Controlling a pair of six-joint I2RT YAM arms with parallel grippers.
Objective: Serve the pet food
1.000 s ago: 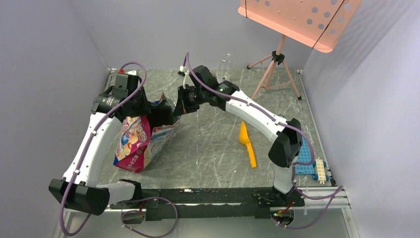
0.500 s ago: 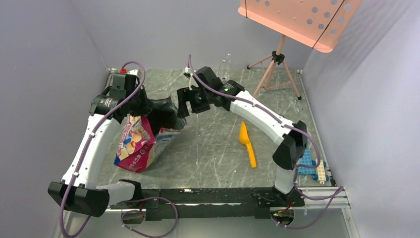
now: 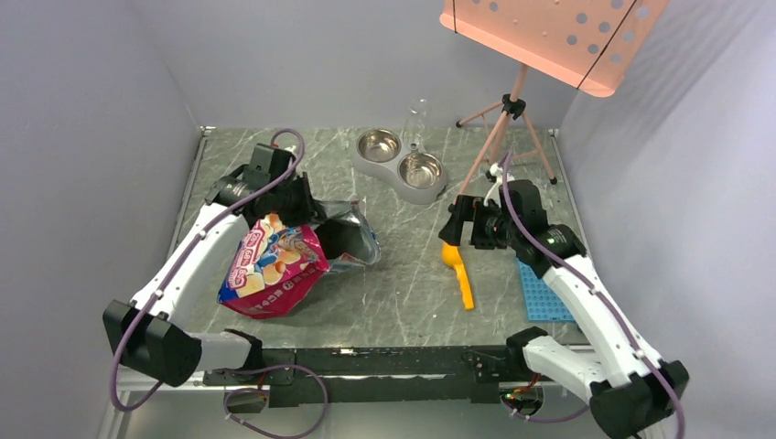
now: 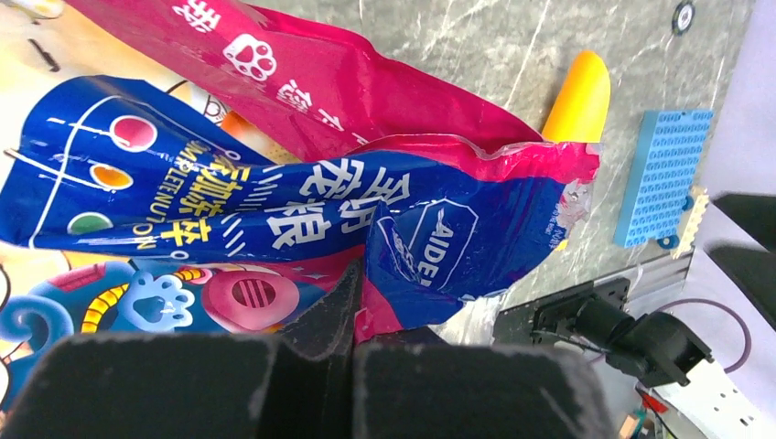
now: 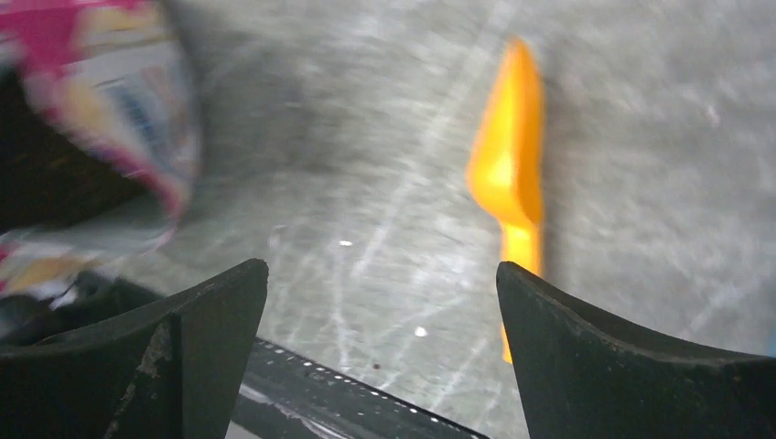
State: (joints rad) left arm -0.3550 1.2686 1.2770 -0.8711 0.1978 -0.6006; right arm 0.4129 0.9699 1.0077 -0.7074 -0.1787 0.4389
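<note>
Two steel bowls [image 3: 378, 144]; left end effector [image 4: 355, 315] clamps the bag [image 3: 274, 265] — right end effector [image 5: 375, 274] wide

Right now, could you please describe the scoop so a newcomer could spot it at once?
On the marble table, look right of the printed bag, toward the blue studded plate. The scoop lies flat between them, the only plain yellow thing there.

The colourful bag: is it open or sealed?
Open. In the top view the mouth of the bag gapes wide, silver lining showing inside.
</note>
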